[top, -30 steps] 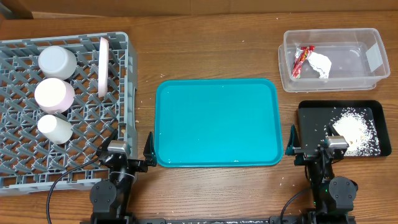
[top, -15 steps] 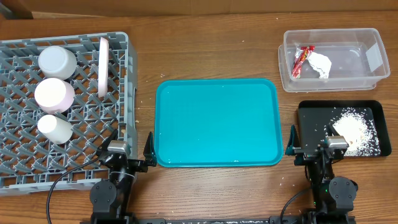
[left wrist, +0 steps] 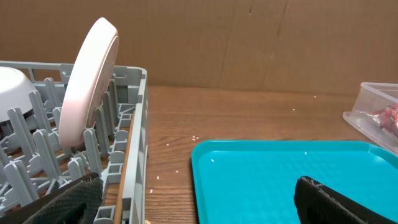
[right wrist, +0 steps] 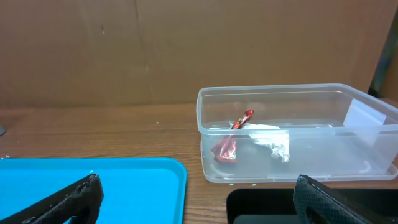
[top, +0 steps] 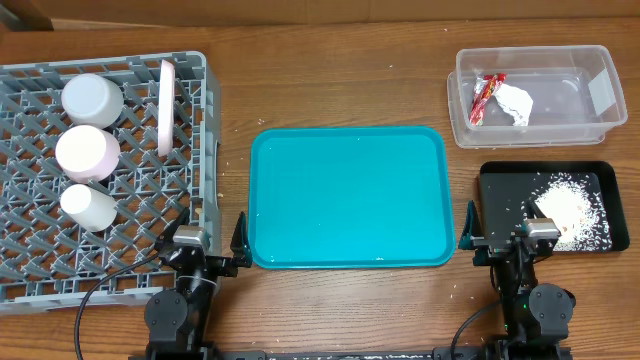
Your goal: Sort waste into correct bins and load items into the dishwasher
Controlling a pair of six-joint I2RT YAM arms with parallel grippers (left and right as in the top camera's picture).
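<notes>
The grey dish rack (top: 190, 130) at the left holds a white cup (top: 88, 207), two round white dishes (top: 91, 99) (top: 86, 152) and an upright white plate (top: 166, 107), which also shows in the left wrist view (left wrist: 90, 87). The clear tub (top: 590, 125) at the back right holds the red-and-silver wrapper (top: 486, 97) and the white napkin (top: 514, 104); both show in the right wrist view (right wrist: 230, 146) (right wrist: 273, 140). The black tray (top: 495, 215) holds white rice crumbs (top: 565, 205). My left gripper (top: 210, 243) and right gripper (top: 497, 238) are open and empty near the front edge.
A large teal tray (top: 348, 196) lies bare in the middle between the two arms. A few white crumbs lie on the wood between the rack and the teal tray (left wrist: 193, 138). A brown cardboard wall stands at the back.
</notes>
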